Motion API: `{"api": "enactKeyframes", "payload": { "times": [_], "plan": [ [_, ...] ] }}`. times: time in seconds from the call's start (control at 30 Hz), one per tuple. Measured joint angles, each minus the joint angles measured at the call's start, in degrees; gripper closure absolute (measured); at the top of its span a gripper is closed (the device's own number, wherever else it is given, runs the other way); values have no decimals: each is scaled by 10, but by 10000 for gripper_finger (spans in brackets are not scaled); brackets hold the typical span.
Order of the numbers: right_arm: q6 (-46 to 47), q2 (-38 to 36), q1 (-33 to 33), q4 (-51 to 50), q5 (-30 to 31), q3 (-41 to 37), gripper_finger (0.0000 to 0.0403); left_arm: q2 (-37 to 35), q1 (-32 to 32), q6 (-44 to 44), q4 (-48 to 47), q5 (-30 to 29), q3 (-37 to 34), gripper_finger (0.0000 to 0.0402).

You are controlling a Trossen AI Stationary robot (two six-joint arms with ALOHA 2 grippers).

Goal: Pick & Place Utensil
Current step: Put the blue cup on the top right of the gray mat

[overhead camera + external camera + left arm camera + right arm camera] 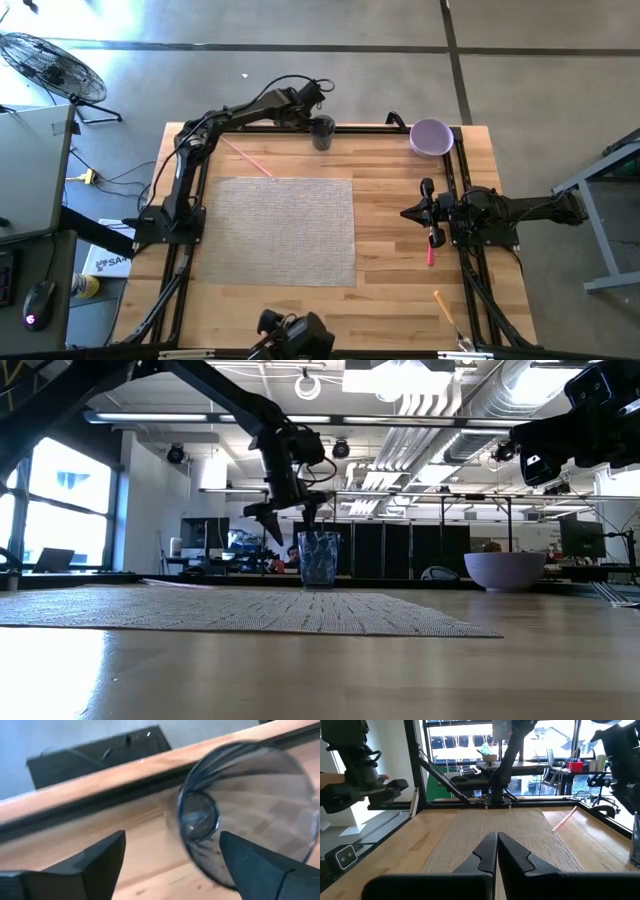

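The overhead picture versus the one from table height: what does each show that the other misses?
Only the overhead view shows the red-handled utensil and the orange-handled one near the table's right edge, and the pink straw-like stick.

Only the table-height view shows the room behind, with ceiling pipes and windows, and that the glass is clear and upright.

Both show the left tool, open above the glass, the purple bowl, and the woven mat on the wooden table.

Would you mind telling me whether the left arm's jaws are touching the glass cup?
Apart. In the left wrist view the left gripper is open, its fingers either side of the glass cup's near wall, not touching it.
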Motion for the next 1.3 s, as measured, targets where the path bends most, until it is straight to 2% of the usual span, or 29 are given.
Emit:
{"api": "enactKeyframes", "payload": {
  "times": [0.13, 0.5, 0.7, 1.3],
  "plan": [
    [0, 0, 0, 0, 0, 0, 394, 0, 0, -14, -22, 0, 0, 105],
    [0, 0, 0, 0, 0, 0, 395, 0, 0, -28, -57, -8, 0, 105],
    [0, 0, 0, 0, 0, 0, 395, -3, 0, -23, -84, -35, 0, 105],
    [0, 0, 0, 0, 0, 0, 395, -12, 13, -9, -144, -61, 0, 105]
  ]
}}
